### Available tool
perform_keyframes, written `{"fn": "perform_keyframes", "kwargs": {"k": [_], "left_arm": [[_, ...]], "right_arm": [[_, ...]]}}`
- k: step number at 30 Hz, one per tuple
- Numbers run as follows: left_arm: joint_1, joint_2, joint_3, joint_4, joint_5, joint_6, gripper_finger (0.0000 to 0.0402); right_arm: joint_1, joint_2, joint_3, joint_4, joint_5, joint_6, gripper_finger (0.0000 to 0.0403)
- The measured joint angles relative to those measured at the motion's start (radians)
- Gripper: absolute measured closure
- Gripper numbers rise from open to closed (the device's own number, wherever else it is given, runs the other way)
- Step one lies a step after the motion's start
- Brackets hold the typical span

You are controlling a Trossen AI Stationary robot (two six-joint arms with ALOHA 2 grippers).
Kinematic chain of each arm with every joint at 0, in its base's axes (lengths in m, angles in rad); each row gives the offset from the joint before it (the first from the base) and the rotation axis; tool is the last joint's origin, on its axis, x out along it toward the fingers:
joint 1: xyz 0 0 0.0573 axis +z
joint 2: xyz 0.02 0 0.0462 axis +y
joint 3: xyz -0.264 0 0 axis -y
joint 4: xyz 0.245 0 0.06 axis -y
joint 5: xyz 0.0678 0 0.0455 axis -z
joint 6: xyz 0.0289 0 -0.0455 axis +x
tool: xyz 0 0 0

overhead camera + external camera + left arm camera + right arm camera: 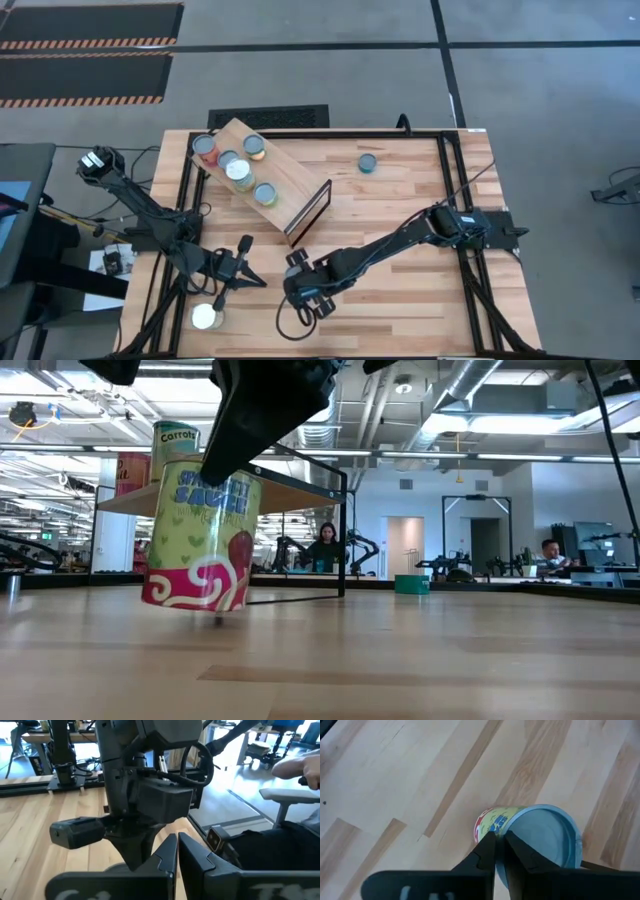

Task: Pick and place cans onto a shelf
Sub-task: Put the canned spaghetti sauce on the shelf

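Can hung tilted above the near part of the table, directly under my right gripper, which held its rim. Can was cylindrical, with a glossy yellow-green and red paper label and a smooth silvery-blue metal lid. Table was pale planked wood. My left gripper was clenched on nothing, near the front left corner. Shelf, plain wood, lay well apart.
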Motion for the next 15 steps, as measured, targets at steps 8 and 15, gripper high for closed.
{"fn": "perform_keyframes", "kwargs": {"k": [8, 15], "left_arm": [[0.0, 0.0, 0.0, -0.007, 0.0, -0.001, 0.0397], [0.0, 0.0, 0.0, -0.008, 0.001, -0.004, 0.0397]], "right_arm": [[-0.008, 0.014, 0.0, 0.026, 0.004, -0.001, 0.0345], [-0.002, 0.014, 0.0, 0.03, 0.008, -0.002, 0.0306]]}}
